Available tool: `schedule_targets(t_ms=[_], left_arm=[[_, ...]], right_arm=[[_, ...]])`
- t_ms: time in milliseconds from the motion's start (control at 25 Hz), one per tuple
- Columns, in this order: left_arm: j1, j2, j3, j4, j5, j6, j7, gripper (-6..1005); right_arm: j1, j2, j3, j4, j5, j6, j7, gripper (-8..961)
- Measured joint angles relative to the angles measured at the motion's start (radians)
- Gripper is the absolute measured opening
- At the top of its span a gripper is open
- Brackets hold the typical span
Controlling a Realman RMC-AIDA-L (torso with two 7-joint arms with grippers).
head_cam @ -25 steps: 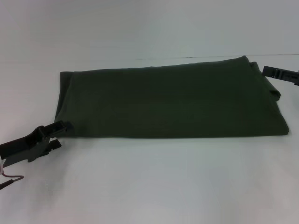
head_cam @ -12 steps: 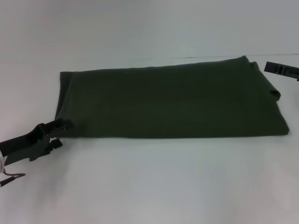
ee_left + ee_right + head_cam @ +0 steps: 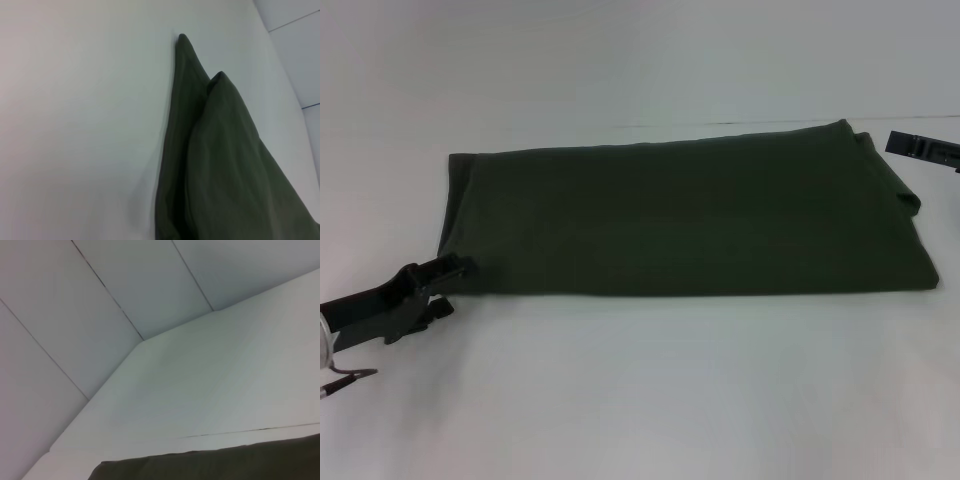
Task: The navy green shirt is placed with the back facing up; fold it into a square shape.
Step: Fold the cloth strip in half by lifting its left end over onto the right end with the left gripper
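The navy green shirt point(image 3: 680, 215) lies flat on the white table point(image 3: 650, 390), folded into a long band with its plain side up. My left gripper point(image 3: 458, 285) sits at the shirt's near left corner, fingers apart, the upper fingertip touching the cloth edge. The left wrist view shows the shirt's layered corner point(image 3: 225, 165) close up. My right gripper point(image 3: 922, 148) pokes in at the far right, just beyond the shirt's far right corner. The right wrist view catches only the shirt's far edge point(image 3: 225, 462).
A thin seam point(image 3: 770, 122) crosses the table behind the shirt. Pale wall panels point(image 3: 100, 300) rise beyond the table's far side. A thin cable point(image 3: 345, 378) hangs below my left arm.
My left arm has moved slightly toward the right while its fingertip stays at the shirt corner. The right gripper has moved up and a little to the right. The shirt has not moved.
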Motion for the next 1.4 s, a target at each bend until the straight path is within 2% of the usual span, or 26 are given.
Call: schedule_targets(t_ms=[280, 960, 1400], left_arm=[[-0.007, 0.0, 0.0, -0.001, 0.003, -0.009, -0.002, 844], [-0.044, 0.019, 0.013, 0.001, 0.005, -0.031, -0.002, 843], [-0.044, 0.021, 0.019, 0.001, 0.005, 0.013, -0.009, 844]], right_arm=[[-0.004, 0.0, 0.001, 0.0, 0.012, 0.0, 0.004, 841], [-0.01, 0.0, 0.0, -0.002, 0.024, -0.003, 0.007, 840], [-0.009, 0.0, 0.0, -0.002, 0.024, 0.0, 0.01, 840]])
